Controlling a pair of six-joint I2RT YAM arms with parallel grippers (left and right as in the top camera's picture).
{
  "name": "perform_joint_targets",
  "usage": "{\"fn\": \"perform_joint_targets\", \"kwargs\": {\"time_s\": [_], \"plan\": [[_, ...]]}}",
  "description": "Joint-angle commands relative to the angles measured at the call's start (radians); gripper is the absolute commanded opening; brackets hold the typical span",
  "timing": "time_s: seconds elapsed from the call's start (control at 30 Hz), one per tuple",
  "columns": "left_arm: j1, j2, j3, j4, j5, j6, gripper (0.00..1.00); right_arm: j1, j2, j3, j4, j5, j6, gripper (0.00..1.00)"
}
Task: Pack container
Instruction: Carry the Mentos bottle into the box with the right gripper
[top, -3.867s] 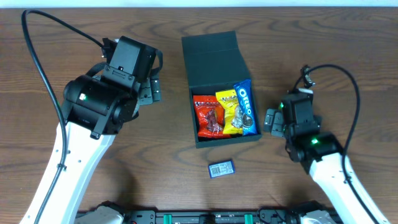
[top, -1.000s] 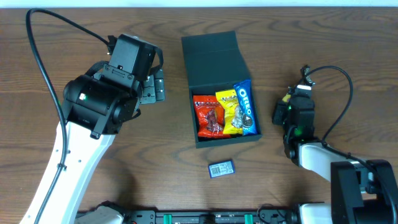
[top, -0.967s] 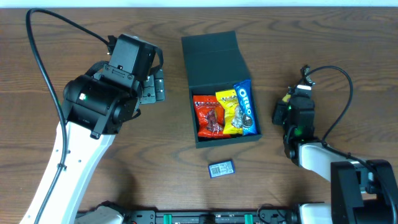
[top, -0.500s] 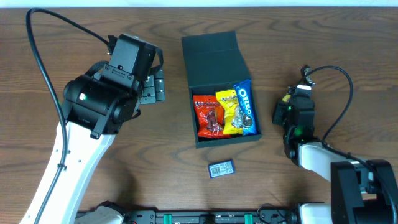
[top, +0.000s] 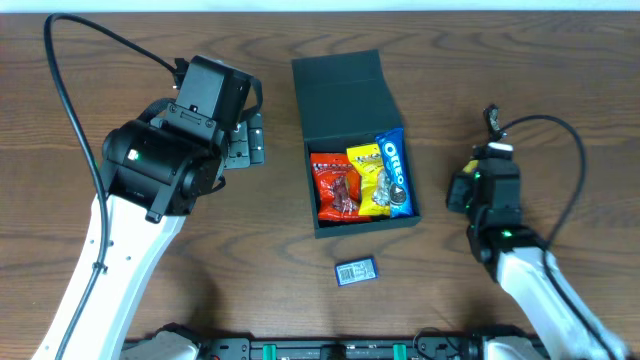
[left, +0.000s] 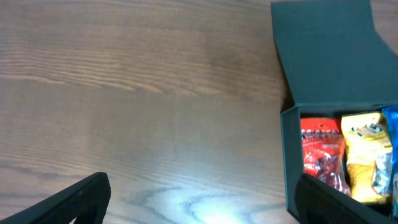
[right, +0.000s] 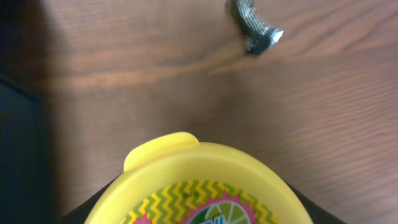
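At the middle of the table (top: 560, 60) sits the container (top: 365, 225). Its mouth faces up and its long axis runs 12 to 6 o'clock, leaning slightly toward 11. The hinged lid (top: 340, 95) lies open and flat at the 12 o'clock end.

Inside stand three packets side by side: a red packet (top: 335, 188) toward 9 o'clock, a yellow packet (top: 368, 180) in the middle, and a blue Oreo packet (top: 395, 168) against the 3 o'clock wall. A small blue packet (top: 355, 271) lies on the wood at 6 o'clock of the box, near its front wall but not touching it.

The left gripper (top: 250, 140) hangs at 9 o'clock of the lid, apart from it, with bare wood between them. The left wrist view shows its fingers (left: 74, 199) spread wide with nothing between them. That view also shows the box's 9 o'clock wall edge-on, which the overhead flattens.

The right gripper (top: 458, 190) stands at 3 o'clock of the box, and only a narrow strip of wood separates them. From overhead the arm hides what it carries. The right wrist view shows a yellow-lidded tub (right: 199, 180) pinched between the dark fingers, with the box wall as a dark band at 9 o'clock and a small loose black-and-silver object at 1 o'clock. The table's far edge runs along 12 o'clock, just past the lid.
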Motion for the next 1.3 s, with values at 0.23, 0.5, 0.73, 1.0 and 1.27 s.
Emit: {"fn": "perform_joint_targets", "kwargs": {"time_s": [0.23, 0.5, 0.73, 1.0, 1.27], "plan": [[0.004, 0.007, -0.002, -0.027, 0.000, 0.014, 0.95, -0.004, -0.226, 0.461, -0.648, -0.277, 0.049, 0.01], [0.004, 0.005, -0.002, -0.097, 0.017, 0.013, 0.95, 0.086, -0.168, 0.650, -0.855, -0.775, 0.212, 0.01], [0.004, -0.007, -0.002, -0.126, 0.026, 0.005, 0.95, 0.308, -0.006, 0.671, -0.851, -0.775, 0.262, 0.01], [0.004, -0.018, -0.002, -0.161, 0.037, 0.006, 0.95, 0.444, 0.289, 0.852, -0.927, -0.688, 0.232, 0.01], [0.004, -0.018, -0.002, -0.164, 0.052, 0.006, 0.95, 0.451, 0.571, 1.087, -1.098, -0.601, 0.189, 0.01]]}}
